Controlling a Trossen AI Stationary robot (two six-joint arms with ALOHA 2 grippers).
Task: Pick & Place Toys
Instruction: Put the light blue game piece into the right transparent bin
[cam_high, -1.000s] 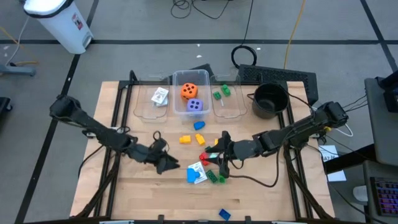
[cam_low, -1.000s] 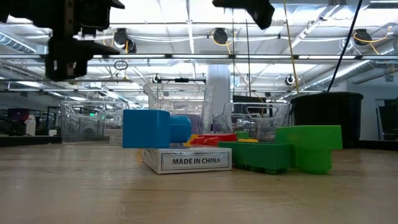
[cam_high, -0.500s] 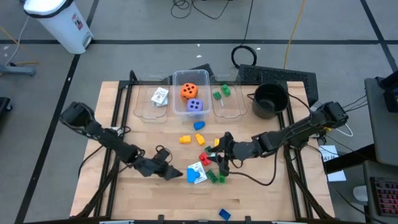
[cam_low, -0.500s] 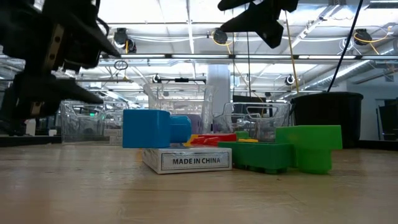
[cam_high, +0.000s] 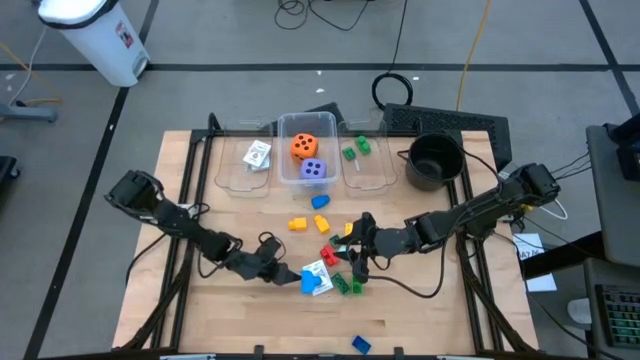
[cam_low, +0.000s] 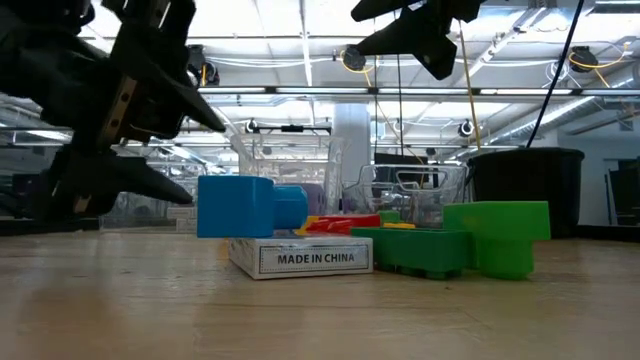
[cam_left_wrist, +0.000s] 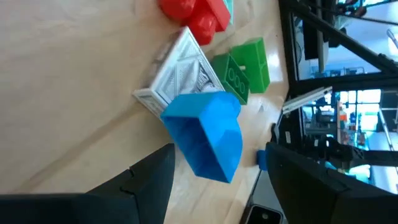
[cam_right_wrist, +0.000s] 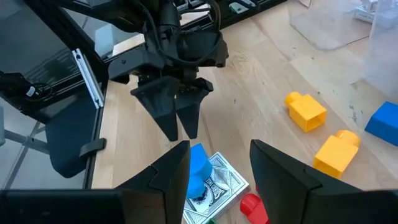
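Now the left gripper (cam_high: 287, 275) sits low on the table with its fingers open, just beside a blue brick (cam_left_wrist: 208, 133) that lies on a pack of playing cards (cam_left_wrist: 180, 71). The right gripper (cam_high: 355, 258) waits open above the green bricks (cam_high: 347, 284) nearby, holding nothing.

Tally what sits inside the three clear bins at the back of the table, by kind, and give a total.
Card pack: 1
Foam dice: 2, one orange and one purple
Green bricks: 2, the second at
Total: 5
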